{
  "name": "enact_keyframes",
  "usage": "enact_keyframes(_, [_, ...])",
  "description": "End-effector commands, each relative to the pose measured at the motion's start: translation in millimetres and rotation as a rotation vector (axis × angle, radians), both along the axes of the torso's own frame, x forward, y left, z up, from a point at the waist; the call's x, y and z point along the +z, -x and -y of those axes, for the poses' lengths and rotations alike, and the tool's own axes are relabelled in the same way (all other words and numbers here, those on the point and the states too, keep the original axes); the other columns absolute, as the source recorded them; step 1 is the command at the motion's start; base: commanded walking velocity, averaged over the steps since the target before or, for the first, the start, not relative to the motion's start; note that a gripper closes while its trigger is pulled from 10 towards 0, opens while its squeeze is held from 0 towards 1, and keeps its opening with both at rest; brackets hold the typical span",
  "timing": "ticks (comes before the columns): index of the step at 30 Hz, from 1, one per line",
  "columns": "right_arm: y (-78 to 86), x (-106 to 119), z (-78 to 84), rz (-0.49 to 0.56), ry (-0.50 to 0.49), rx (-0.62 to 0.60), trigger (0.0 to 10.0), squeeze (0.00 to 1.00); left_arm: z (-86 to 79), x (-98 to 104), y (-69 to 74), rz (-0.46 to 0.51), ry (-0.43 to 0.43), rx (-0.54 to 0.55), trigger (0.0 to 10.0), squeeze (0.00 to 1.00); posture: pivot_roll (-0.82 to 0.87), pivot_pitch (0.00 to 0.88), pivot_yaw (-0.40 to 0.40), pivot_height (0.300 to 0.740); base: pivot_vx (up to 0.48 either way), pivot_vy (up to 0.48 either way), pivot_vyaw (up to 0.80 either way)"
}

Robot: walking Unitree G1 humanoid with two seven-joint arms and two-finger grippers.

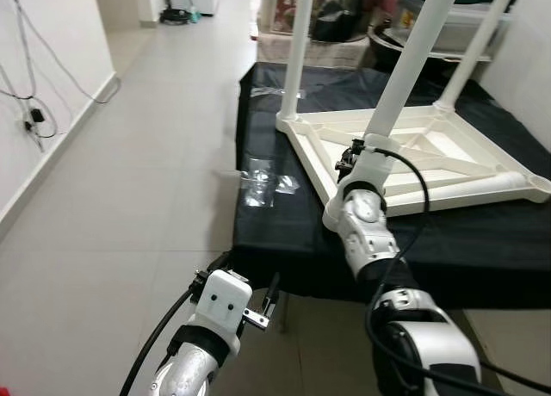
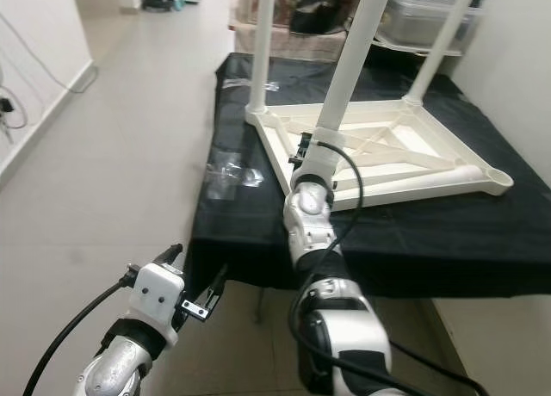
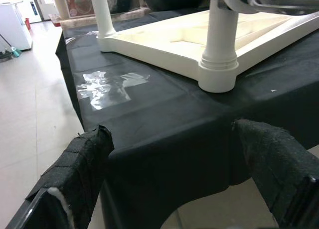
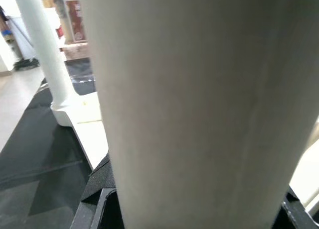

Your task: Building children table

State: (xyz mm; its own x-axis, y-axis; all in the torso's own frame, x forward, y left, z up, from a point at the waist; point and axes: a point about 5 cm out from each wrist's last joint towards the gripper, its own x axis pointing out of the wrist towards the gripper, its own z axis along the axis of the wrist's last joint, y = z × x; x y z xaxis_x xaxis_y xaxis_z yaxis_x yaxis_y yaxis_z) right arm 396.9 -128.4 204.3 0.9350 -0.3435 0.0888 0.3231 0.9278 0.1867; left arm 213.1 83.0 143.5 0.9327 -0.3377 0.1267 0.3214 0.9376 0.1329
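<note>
- Black cloth covers the low platform [image 1: 448, 241] in front of me; this is what carries the work, and its near edge hangs down just ahead of my arms
- The white plastic children's table [image 1: 413, 159] lies upside down on that cloth, tabletop face down, ribbed underside up, filling most of the platform's right half and reaching close to its right edge
- Three white legs rise from it: the near leg [image 1: 411, 64] at the corner closest to the platform's near edge, the far-left leg [image 1: 297, 47] toward the back left, the far-right leg [image 1: 473, 56] toward the back right; the fourth corner socket [image 1: 535, 183] at the right edge stands open with no leg in it
- Pale tiled floor [image 1: 146, 172] runs along the platform's left side toward a hallway
- My right gripper [image 1: 355, 155] is up at the base of the near leg; in my right wrist view the leg sits between my black fingers [image 4: 99, 189], which stand open around it
- My left gripper [image 3: 179, 159] hangs low, just off the platform's near left corner, fingers spread wide and holding nothing
- A crinkled piece of clear plastic film [image 1: 263, 185] lies on the cloth near the left edge
</note>
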Motion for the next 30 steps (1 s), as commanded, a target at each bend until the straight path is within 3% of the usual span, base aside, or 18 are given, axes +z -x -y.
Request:
enact_keyframes(1, [4.6, -20, -8.1, -0.082, -0.06, -0.019, 4.8, 0.0, 1.3, -4, 0.4, -0.012, -0.005, -0.008, 10.0, 0.0, 0.12, 0.111, -0.098, 0.74, 0.0, 0.0, 0.0])
enact_keyframes(3, [4.6, -20, -13.4, -0.077, -0.055, 0.003, 4.8, 0.0, 1.3, -4, 0.5, -0.011, -0.005, -0.009, 10.0, 0.0, 0.12, 0.111, -0.098, 0.74, 0.0, 0.0, 0.0])
enact_keyframes(4, [4.7, -18, -19.9, -0.048, -0.051, 0.051, 10.0, 1.0, 1.3, -4, 0.8, -0.012, -0.006, -0.009, 10.0, 0.0, 0.12, 0.107, -0.099, 0.74, 0.0, 0.0, 0.0])
enact_keyframes(9, [4.6, -13, -22.7, 0.02, -0.046, 0.131, 10.0, 1.0, 0.8, -5, 1.2, -0.016, -0.004, -0.009, 10.0, 0.0, 0.12, 0.11, -0.098, 0.74, 0.0, 0.0, 0.0])
enact_keyframes(10, [3.4, -10, -19.6, 0.052, -0.055, 0.178, 10.0, 0.0, 0.7, -5, 1.1, -0.016, -0.004, -0.009, 10.0, 0.0, 0.12, 0.114, -0.098, 0.74, 0.0, 0.0, 0.0])
enact_keyframes(13, [1.4, -4, -12.2, 0.109, -0.047, 0.276, 10.0, 0.0, 0.7, -5, 1.0, -0.016, -0.005, -0.01, 10.0, 0.0, 0.11, 0.114, -0.097, 0.74, 0.0, 0.0, 0.0])
enact_keyframes(17, [-2.1, 7, -0.4, 0.171, -0.013, 0.543, 10.0, 0.0, 1.0, -5, 0.4, -0.016, -0.005, -0.011, 10.0, 0.0, 0.11, 0.116, -0.099, 0.74, 0.0, 0.0, 0.0])
enact_keyframes(19, [-2.1, 7, -0.4, 0.171, -0.013, 0.543, 10.0, 0.0, 1.0, -5, 0.4, -0.016, -0.005, -0.011, 10.0, 0.0, 0.11, 0.116, -0.099, 0.74, 0.0, 0.0, 0.0])
enact_keyframes(20, [-2.5, 8, 0.4, 0.151, 0.025, 0.664, 10.0, 0.0, 1.3, -4, 0.4, -0.015, -0.007, -0.012, 10.0, 0.0, 0.11, 0.117, -0.098, 0.74, 0.0, 0.0, 0.0])
enact_keyframes(21, [-2.5, 8, 0.4, 0.151, 0.025, 0.664, 10.0, 0.0, 1.3, -4, 0.4, -0.015, -0.007, -0.012, 10.0, 0.0, 0.11, 0.117, -0.098, 0.74, 0.0, 0.0, 0.0])
enact_keyframes(22, [-0.8, 7, 0.9, 0.132, 0.078, 0.8, 10.0, 0.0, 2.1, -3, 0.3, -0.011, -0.006, -0.014, 10.0, 0.0, 0.12, 0.117, -0.104, 0.74, 0.0, 0.0, 0.0])
enact_keyframes(23, [-0.8, 7, 0.9, 0.132, 0.078, 0.8, 10.0, 0.0, 2.1, -3, 0.3, -0.011, -0.006, -0.014, 10.0, 0.0, 0.12, 0.117, -0.104, 0.74, 0.0, 0.0, 0.0])
enact_keyframes(24, [1.8, 6, 0.8, 0.106, 0.098, 0.94, 10.0, 0.0, 2.3, -3, 0.0, -0.009, -0.005, -0.013, 10.0, 0.0, 0.12, 0.118, -0.104, 0.74, 0.0, 0.0, 0.0])
enact_keyframes(25, [1.8, 6, 0.8, 0.106, 0.098, 0.94, 10.0, 0.0, 2.3, -3, 0.0, -0.009, -0.005, -0.013, 10.0, 0.0, 0.12, 0.118, -0.104, 0.74, 0.0, 0.0, 0.0])
enact_keyframes(26, [4.7, 5, -0.1, 0.084, 0.109, 1.052, 10.0, 0.0, 2.4, -2, -0.1, -0.007, -0.004, -0.014, 10.0, 0.0, 0.12, 0.118, -0.104, 0.74, 0.0, 0.0, 0.0])
enact_keyframes(27, [4.7, 5, -0.1, 0.084, 0.109, 1.052, 10.0, 0.0, 2.4, -2, -0.1, -0.007, -0.004, -0.014, 10.0, 0.0, 0.12, 0.118, -0.104, 0.74, 0.0, 0.0, 0.0])
enact_keyframes(29, [11.4, 5, -12.9, 0.067, 0.083, 1.308, 10.0, 0.0, 2.4, -2, 0.0, -0.006, -0.004, -0.014, 10.0, 0.0, 0.12, 0.122, -0.106, 0.74, 0.0, 0.0, 0.0])
enact_keyframes(30, [11.4, 5, -12.9, 0.067, 0.083, 1.308, 10.0, 0.0, 2.4, -2, 0.0, -0.006, -0.004, -0.014, 10.0, 0.0, 0.12, 0.122, -0.106, 0.74, 0.0, 0.0, 0.0])
